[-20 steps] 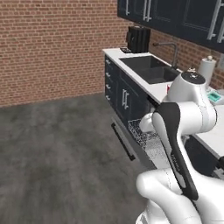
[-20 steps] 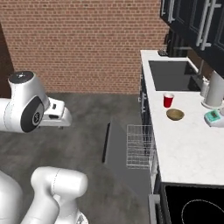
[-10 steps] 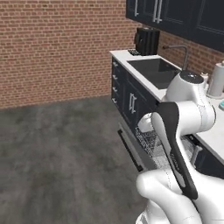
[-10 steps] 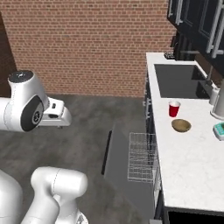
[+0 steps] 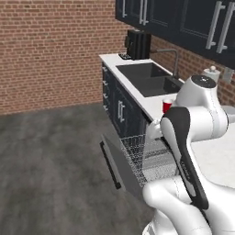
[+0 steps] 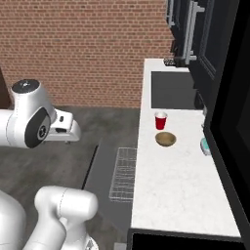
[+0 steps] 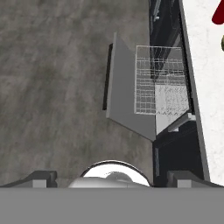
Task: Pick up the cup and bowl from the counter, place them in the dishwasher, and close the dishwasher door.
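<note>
In the left base view the red cup (image 5: 168,105) stands on the white table (image 5: 215,158) beside the sink (image 5: 149,79), beyond the arm's elbow; the gripper itself is partly hidden behind the arm there, while the pulled-out wire rack (image 5: 146,153) and the dropped dishwasher door (image 5: 120,158) lie below. In the right base view the gripper (image 6: 68,131) hangs over the floor, well apart from the table, with the cup (image 6: 160,120) and the wooden bowl (image 6: 166,139) just beside each other far off to its right, past the rack (image 6: 123,174). In the hand view the gripper's jaws stand wide and empty, the rack (image 7: 161,85) lies ahead, and a red sliver of the cup (image 7: 218,13) shows at the far upper right, so the reach must swing right and forward.
</note>
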Robot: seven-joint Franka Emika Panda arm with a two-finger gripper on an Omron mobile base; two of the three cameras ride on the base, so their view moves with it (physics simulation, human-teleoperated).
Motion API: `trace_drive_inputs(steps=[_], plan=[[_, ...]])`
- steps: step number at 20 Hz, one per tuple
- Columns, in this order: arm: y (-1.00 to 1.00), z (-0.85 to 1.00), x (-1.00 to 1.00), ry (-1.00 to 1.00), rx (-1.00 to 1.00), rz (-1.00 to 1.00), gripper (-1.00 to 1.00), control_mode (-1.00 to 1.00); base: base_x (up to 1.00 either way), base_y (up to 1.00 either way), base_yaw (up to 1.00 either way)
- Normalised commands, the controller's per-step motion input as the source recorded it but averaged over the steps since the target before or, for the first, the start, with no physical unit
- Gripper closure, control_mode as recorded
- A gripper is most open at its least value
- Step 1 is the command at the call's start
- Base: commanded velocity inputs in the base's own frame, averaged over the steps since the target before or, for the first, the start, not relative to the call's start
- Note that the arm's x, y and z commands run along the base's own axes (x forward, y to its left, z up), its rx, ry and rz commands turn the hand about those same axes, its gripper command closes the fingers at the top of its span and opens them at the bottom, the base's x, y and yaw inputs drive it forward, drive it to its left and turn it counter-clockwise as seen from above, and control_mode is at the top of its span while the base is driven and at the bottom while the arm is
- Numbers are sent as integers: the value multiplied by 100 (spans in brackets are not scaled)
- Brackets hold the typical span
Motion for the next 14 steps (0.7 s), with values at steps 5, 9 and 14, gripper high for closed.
trace_drive_inputs(steps=[5,9,14], plan=[[0,0,0,0,0,0,-100,100,52,-72,-26],[0,0,0,0,0,0,-100,100,24,-72,-32],[0,0,0,0,0,0,-100,100,27,-66,-40]])
